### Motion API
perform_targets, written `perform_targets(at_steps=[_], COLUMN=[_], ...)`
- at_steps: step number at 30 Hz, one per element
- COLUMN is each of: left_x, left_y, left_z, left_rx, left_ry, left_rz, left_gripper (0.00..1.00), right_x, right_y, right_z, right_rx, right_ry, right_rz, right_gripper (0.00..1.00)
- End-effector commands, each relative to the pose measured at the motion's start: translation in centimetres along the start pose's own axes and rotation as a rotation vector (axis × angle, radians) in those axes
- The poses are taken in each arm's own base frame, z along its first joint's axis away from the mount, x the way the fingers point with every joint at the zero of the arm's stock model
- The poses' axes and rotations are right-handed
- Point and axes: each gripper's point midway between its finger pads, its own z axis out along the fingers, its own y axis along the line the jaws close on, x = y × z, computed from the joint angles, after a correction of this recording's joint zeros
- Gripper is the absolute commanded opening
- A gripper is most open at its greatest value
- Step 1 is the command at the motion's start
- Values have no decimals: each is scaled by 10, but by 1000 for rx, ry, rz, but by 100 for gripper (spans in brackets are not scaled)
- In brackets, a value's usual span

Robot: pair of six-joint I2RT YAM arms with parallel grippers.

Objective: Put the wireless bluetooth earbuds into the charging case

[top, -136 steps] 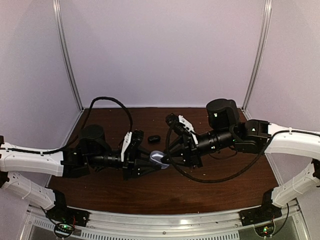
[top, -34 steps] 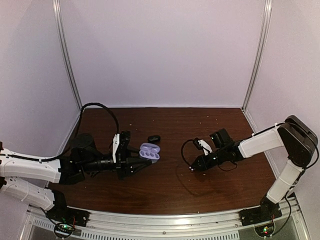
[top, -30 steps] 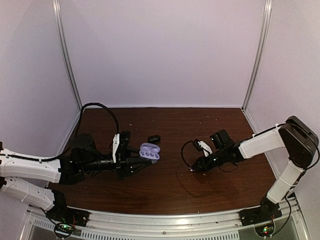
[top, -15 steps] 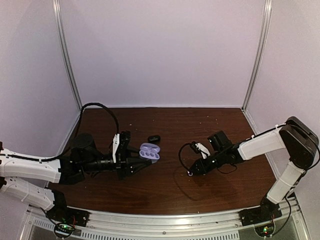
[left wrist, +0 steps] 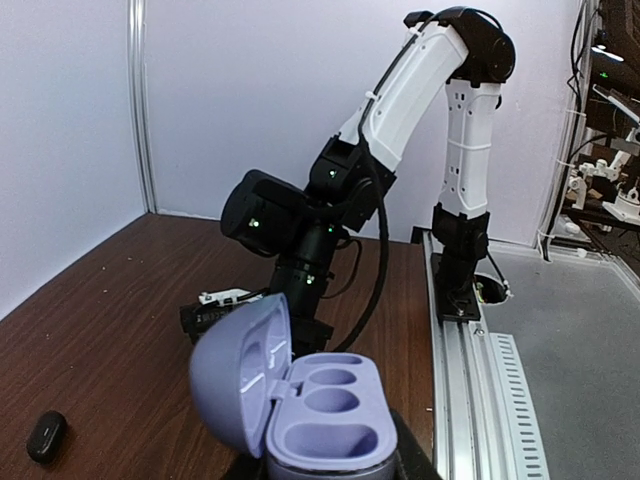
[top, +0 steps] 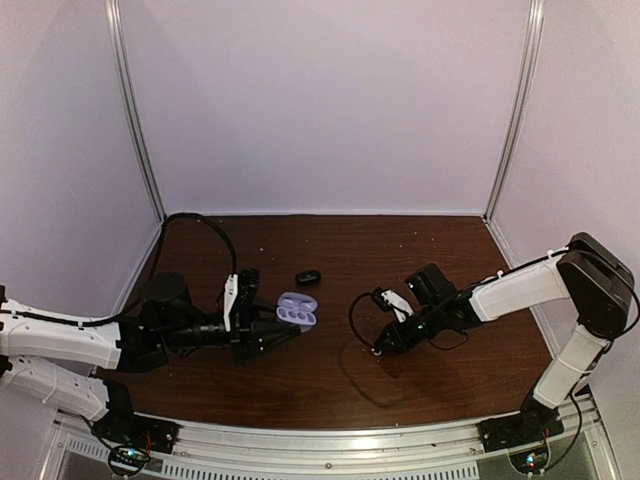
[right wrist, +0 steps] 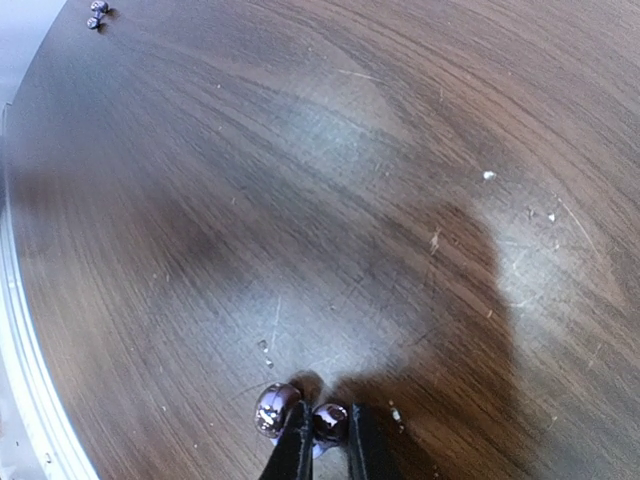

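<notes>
An earbud, two glossy dark-purple beads side by side, lies on the brown wooden surface [top: 450, 250], right of centre in the overhead view and well apart from the charging case [top: 297, 311]. The right hand [top: 378, 349] reaches down to the surface at that spot. In its wrist view the two fingers [right wrist: 300, 445] stand close together with one bead between them. They press against this pinched earbud [right wrist: 331, 421] on both sides, and it rests on the wood. The same earbud's other bead sits just outside one finger, beside the first bead and touching it or nearly so.

The left hand [top: 280, 326] is closed on the base of the charging case and holds it left of centre, with the case's open face turned up. Its lid [left wrist: 235, 375] is swung up on the hinge and stands almost upright. The lavender inside shows four wells [left wrist: 335, 400], all with nothing in them. The outer shell looks grey-blue.

A small black oval object [top: 308, 277] lies on the surface just behind the case, apart from both hands. In the left wrist view it shows at the lower left [left wrist: 47, 436], and the right arm [left wrist: 400, 100] rises beyond the open case.
</notes>
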Motion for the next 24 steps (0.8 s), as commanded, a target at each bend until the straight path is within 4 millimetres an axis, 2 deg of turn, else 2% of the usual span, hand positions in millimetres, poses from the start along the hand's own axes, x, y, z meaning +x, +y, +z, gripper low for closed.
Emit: perform_targets(at_steps=[1, 10, 13, 19, 21, 24], left_x=[-13, 0, 6, 2, 1, 1], left_y=[4, 20, 26, 41, 47, 55], left_z=[-8, -18, -25, -35, -37, -42], left_rx=[-37, -153, -200, -320, -354, -410], left_ry=[-73, -76, -84, -121, -124, -131], left_rz=[70, 189, 248, 344, 363, 347], left_gripper=[3, 0, 0, 0, 0, 0], right_x=[6, -31, -53, -101, -107, -99], right_y=[-4, 15, 34, 81, 83, 83], right_z=[-7, -37, -56, -101, -105, -99], right_rx=[65, 60, 29, -32, -25, -25], right_ry=[37, -59, -126, -271, -278, -249], right_rz=[-13, -38, -49, -80, -79, -105], right_gripper=[6, 1, 1, 0, 3, 19])
